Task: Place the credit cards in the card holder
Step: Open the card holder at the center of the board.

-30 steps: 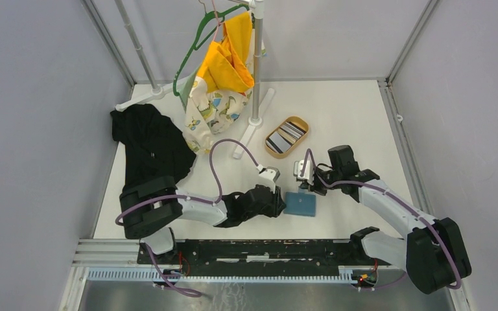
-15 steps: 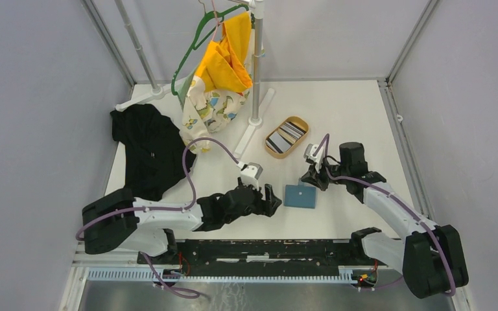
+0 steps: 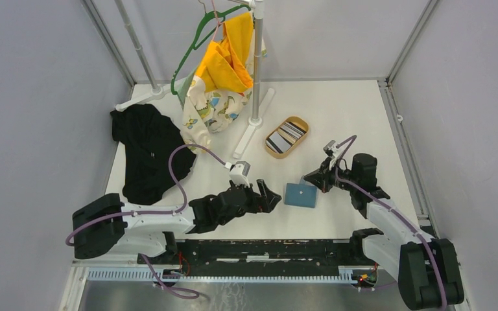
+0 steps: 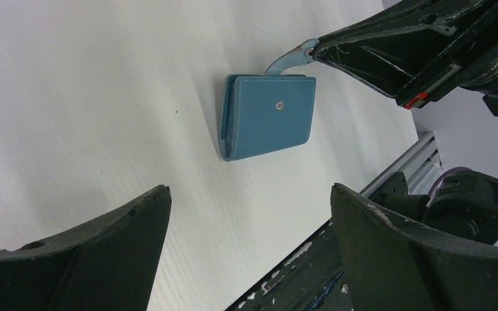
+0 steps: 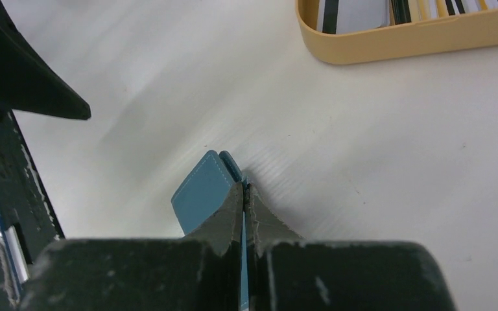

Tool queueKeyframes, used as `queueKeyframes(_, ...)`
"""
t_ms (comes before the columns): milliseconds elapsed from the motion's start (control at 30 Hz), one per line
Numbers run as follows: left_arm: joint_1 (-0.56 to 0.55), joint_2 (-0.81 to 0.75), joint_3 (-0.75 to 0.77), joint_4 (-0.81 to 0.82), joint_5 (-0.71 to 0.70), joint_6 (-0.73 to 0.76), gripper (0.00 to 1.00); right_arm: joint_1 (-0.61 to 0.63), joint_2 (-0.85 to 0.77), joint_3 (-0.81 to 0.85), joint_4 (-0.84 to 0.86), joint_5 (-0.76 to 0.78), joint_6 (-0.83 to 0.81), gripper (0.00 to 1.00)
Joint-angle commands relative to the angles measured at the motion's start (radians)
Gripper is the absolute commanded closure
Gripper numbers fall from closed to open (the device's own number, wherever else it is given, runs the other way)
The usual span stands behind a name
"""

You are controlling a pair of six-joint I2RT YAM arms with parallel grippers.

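Teal card holder [image 4: 269, 115] looks light, thin and floppy; right gripper [image 5: 245, 188] jaws pinch its snap tab [image 4: 292, 57], left gripper [image 4: 248, 189] jaws apart.

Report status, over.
Left end effector open, clear of card holder. Right end effector shut on its tab. Credit cards in tray. Nothing in the way.

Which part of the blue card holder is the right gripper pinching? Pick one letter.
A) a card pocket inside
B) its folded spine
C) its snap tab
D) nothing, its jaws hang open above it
C: in the left wrist view the right gripper is shut on the thin snap tab that sticks out from the closed card holder.
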Motion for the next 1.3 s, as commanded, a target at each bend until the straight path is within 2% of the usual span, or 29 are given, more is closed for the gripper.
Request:
queueKeyframes(0,-0.002,0.04,0.049,0.022,-0.041,-0.166,0.04,-0.016,0.007,-0.033,0.201,-0.01,0.244,1.0)
queueKeyframes(200,-0.002,0.159,0.098,-0.024,-0.044,-0.301,0.07,-0.023,0.015,-0.072,0.268,0.062,0.351,1.0)
queueKeyframes(400,-0.002,0.293,0.206,-0.05,-0.03,-0.347,0.06,-0.024,0.02,-0.091,0.306,0.056,0.395,1.0)
queueKeyframes(500,-0.001,0.383,0.326,-0.158,-0.052,-0.277,0.06,-0.023,0.017,-0.09,0.305,0.047,0.396,1.0)
queueKeyframes(567,-0.002,0.432,0.408,-0.237,-0.073,-0.16,0.07,-0.024,0.011,-0.088,0.301,0.043,0.391,1.0)
queueKeyframes(767,0.0,0.45,0.394,-0.217,-0.102,0.08,0.14,-0.024,0.005,-0.081,0.297,0.028,0.389,1.0)
queueKeyframes(1000,0.043,0.488,0.405,-0.101,0.084,0.252,0.35,-0.023,0.017,-0.077,0.293,0.016,0.381,1.0)
queueKeyframes(1267,0.15,0.528,0.353,0.115,0.346,0.262,0.52,-0.023,0.015,-0.076,0.289,0.01,0.371,1.0)
